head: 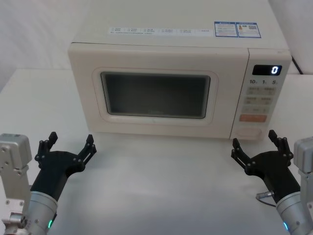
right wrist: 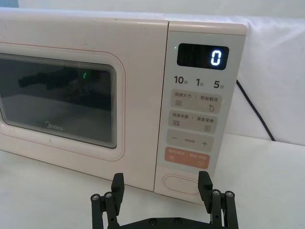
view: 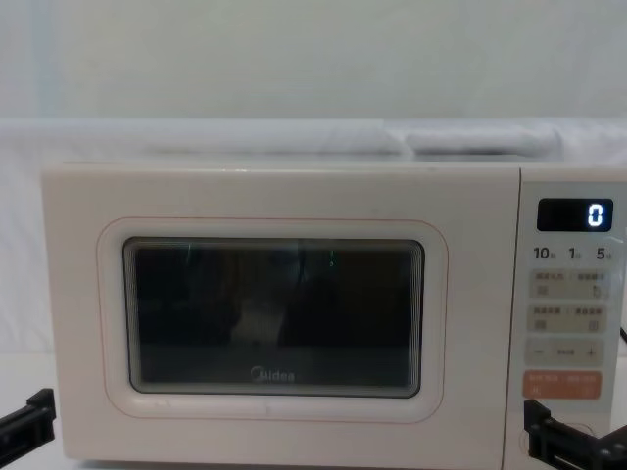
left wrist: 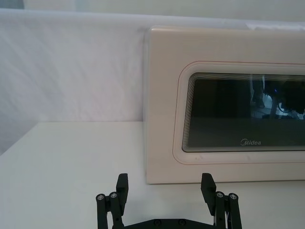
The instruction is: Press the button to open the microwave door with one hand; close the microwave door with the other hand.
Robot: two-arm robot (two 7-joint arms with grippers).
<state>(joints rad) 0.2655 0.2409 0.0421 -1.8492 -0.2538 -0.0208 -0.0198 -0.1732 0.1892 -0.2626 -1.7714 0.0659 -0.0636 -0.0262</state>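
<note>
Nearest the robot, the left pincer (head: 70,143) hovers low over the white worktop (head: 161,181) in front of the microwave's left corner, its fingers spread wide with nothing between them. The right pincer (head: 257,143) sits likewise on the other side, splayed wide and empty, just short of the control panel (head: 262,93). In the right wrist view the button (right wrist: 181,183), a wide cream pill at the panel's bottom edge, lies straight ahead between that pincer's fingertips (right wrist: 117,182) but is not touched. Above it come the orange key (right wrist: 187,158), the small beige keys and the display (right wrist: 202,57) reading 0. The microwave door (head: 156,93) is shut flush against the body, its dark window reflecting the arms. A black cable (right wrist: 255,110) trails behind the oven's right side.
</note>
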